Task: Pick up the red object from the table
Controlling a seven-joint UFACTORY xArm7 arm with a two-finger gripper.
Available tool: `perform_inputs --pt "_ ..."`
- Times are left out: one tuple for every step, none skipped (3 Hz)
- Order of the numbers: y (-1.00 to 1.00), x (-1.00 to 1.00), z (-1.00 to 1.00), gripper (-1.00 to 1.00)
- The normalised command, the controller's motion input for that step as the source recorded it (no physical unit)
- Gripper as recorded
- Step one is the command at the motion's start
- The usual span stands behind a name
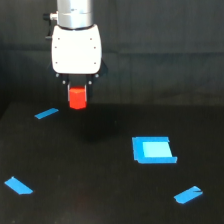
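Exterior view: a flat black table point(100, 200), dull and dark, filling the lower part of the picture. On it, a blue square patch point(153, 150), lying flat toward the exterior view's right. Up and far to the exterior view's left of the blue square patch, a small blue tape strip point(46, 113). Down and far to the left of the patch, near the edge of the picture, another blue strip point(18, 185). Just below the patch and a bit to the right, a third blue strip point(188, 194).

Behind the table, only a dark wall point(165, 30), almost black, very plain.

High up and to the left of the blue square patch, a white and silver arm point(76, 40) pointing straight down. At its tip, the gripper point(77, 95), jaws closed snugly on the red object point(77, 98). Red object up in the air, well apart from the table, with a soft dark shadow on the black top below it.
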Motion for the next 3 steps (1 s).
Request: perform_inputs --pt "-0.02 0.00 -0.02 -1.00" --pt "0.00 -0.02 0.17 -0.92" --pt "0.07 -0.06 0.01 -0.96"
